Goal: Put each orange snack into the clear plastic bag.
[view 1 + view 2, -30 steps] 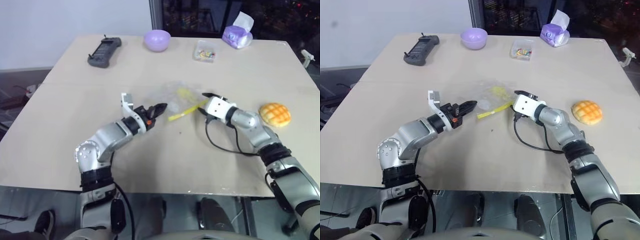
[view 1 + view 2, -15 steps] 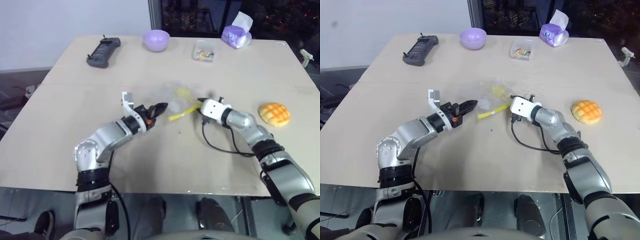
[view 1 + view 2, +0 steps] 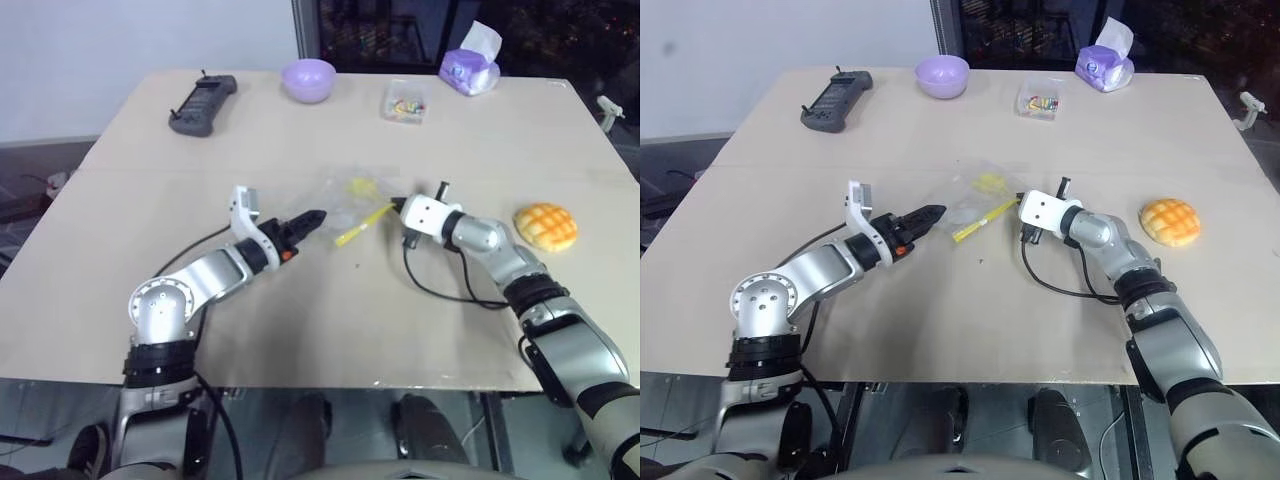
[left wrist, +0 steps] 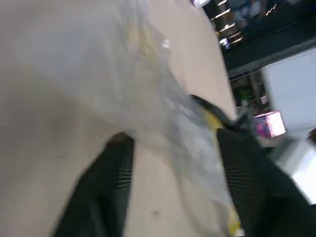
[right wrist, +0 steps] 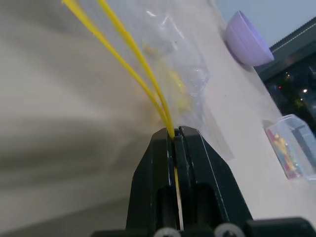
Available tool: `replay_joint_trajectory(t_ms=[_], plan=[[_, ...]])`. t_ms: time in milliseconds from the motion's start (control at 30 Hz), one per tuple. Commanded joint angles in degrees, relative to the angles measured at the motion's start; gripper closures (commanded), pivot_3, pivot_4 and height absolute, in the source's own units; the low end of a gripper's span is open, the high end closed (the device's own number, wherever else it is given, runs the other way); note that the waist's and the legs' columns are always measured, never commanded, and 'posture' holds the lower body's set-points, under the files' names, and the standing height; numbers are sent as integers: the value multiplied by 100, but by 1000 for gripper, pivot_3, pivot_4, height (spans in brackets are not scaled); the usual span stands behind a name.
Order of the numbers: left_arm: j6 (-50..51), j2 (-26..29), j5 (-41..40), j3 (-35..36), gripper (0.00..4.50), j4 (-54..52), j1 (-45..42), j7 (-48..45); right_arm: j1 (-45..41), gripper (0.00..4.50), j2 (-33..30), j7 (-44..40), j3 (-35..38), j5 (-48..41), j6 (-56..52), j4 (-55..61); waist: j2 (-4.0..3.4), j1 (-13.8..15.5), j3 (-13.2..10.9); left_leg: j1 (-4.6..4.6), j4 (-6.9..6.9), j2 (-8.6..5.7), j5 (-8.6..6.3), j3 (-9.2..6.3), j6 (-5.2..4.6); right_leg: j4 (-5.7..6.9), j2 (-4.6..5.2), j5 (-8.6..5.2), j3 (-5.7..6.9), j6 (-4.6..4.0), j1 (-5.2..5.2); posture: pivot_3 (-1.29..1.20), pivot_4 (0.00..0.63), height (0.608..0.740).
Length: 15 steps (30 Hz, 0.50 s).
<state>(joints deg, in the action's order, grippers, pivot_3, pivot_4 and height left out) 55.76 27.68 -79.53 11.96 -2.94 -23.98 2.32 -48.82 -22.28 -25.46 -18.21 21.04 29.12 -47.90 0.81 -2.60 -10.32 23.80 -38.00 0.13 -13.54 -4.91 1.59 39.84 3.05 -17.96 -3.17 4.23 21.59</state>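
The right gripper (image 5: 174, 136) is clamped on the yellow sealing strip of the crinkly clear plastic bag (image 3: 350, 197). The left gripper (image 4: 173, 163), fingers apart, straddles the bag's left side. The domed, crosshatched orange bun (image 3: 546, 226) lies at three o'clock, nearest the right arm.

You find no legible text, label, brand, number or sign here: any markings on the objects on the tabletop (image 3: 300, 330) are too small to read.

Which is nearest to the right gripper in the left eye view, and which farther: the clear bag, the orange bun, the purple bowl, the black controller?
From the right gripper:
1. Clear plastic bag, pinched at its yellow strip.
2. Orange bun, on the robot's right.
3. Purple bowl, at the far edge.
4. Black controller, far left.
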Motion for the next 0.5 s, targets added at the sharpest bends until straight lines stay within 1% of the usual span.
replay_joint_trajectory(t_ms=[33,133,233,300,333,433,500], plan=[[-344,647,923,-25,1838,-368,230,-1262,-190,4500,-86,49,100,38,-221,411,-1,-3,-1,0,3,1,0,1,1,-2,-1,0,0,0,1,0,150,740],[-1019,1136,1898,-69,1838,-378,291,-2009,-198,4500,-141,269,9,385,-507,771,-3,1,-2,-4,26,2,5,8,8,-5,-2,-1,-7,-1,9,0,150,740],[-1586,1241,2592,-125,1838,-405,198,-2443,-158,4500,-151,443,-99,714,-711,1046,-3,37,-2,-6,52,1,11,2,17,-13,0,-1,-1,-3,13,0,150,740],[-2199,1314,3320,-455,1838,-803,-132,-2792,-104,4500,59,186,-72,562,-1145,1331,1,38,-5,-5,57,2,11,1,18,-17,1,-2,1,-3,13,0,150,740],[-2315,1332,3594,-657,1838,-1000,-272,-2889,-93,4500,142,114,-74,535,-1341,1447,4,42,-6,-1,57,2,12,-1,18,-20,1,-1,4,-3,14,0,150,740],[-2730,1422,4651,-1506,1838,-1486,-479,-3226,-88,4500,416,162,-109,761,-2253,1759,6,30,-7,3,58,1,12,-1,18,-24,3,-1,5,-3,12,0,150,740],[-2999,1534,5411,-2025,1838,-1558,-490,-3402,-100,4500,568,164,-117,758,-2520,1834,0,22,-4,-2,70,0,11,7,18,-34,3,-1,-3,-3,11,0,150,740]])
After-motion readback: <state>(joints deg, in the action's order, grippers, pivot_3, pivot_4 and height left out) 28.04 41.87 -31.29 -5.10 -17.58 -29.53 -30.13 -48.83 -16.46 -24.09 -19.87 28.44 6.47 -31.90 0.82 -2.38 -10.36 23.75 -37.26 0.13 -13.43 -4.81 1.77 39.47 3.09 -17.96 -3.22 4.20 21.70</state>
